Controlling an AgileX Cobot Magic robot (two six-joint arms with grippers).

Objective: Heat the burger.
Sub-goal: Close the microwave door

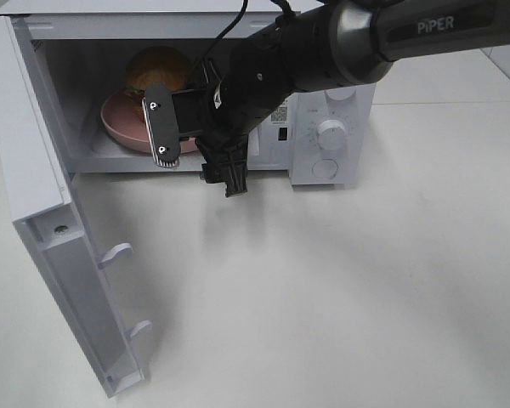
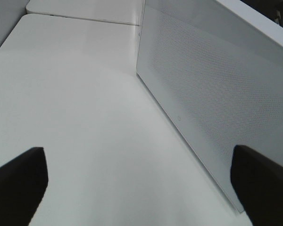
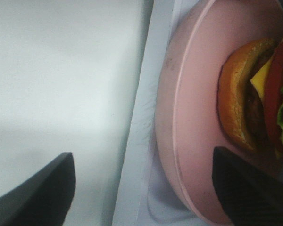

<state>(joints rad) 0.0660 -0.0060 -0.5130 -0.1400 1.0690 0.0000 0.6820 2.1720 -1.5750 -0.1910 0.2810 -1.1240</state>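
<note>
On a pink plate (image 1: 119, 116) inside the microwave (image 1: 354, 144) sits the golden-bunned burger (image 1: 157, 66).

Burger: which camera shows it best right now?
Right wrist. The burger sits close up there on its pink plate, side on, with bun, cheese, red layer and lettuce visible. Exterior high shows only the bun top inside the microwave. Left wrist shows none of it, just the microwave door.

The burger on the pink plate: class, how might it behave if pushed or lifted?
The burger shows separate stacked layers, so a push would probably shift them apart. Its rounded top may slip from a pinch.
</note>
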